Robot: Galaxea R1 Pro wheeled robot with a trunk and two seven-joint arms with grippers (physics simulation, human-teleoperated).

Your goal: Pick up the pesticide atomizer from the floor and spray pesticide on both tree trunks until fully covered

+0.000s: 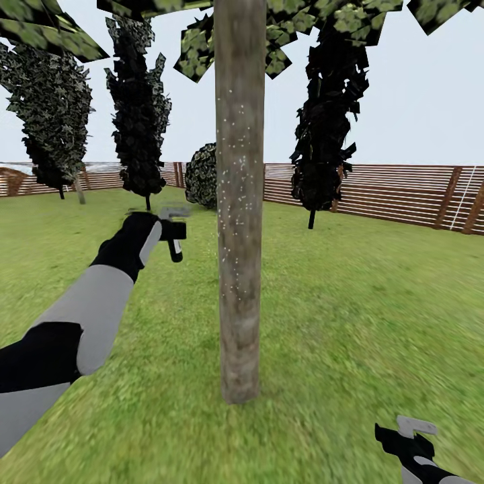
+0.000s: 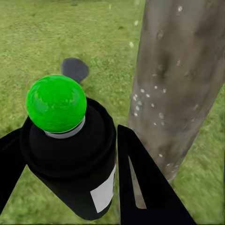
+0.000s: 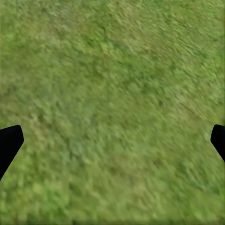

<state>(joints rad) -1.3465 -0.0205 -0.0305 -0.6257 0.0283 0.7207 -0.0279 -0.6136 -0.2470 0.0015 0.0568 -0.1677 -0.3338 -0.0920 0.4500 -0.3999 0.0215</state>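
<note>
Grass lawn [image 1: 349, 302]; left fingers [image 2: 140, 187] clamp atomizer [image 2: 70, 154] beside speckled trunk [image 1: 238, 202], right fingers [image 3: 9, 143] spread apart

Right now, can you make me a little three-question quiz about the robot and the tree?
1. True or false: the left gripper holds the pesticide atomizer.
2. What colour is the round dot on top of the atomizer: A red, B green, C blue?
3. Fill in: the white specks sit on the tree ____.

Key: 1 true, its fingers stand on either side of the dark body. 2 B, green. 3 trunk. The right gripper hangs low over the grass, fingers apart, holding nothing.
</note>
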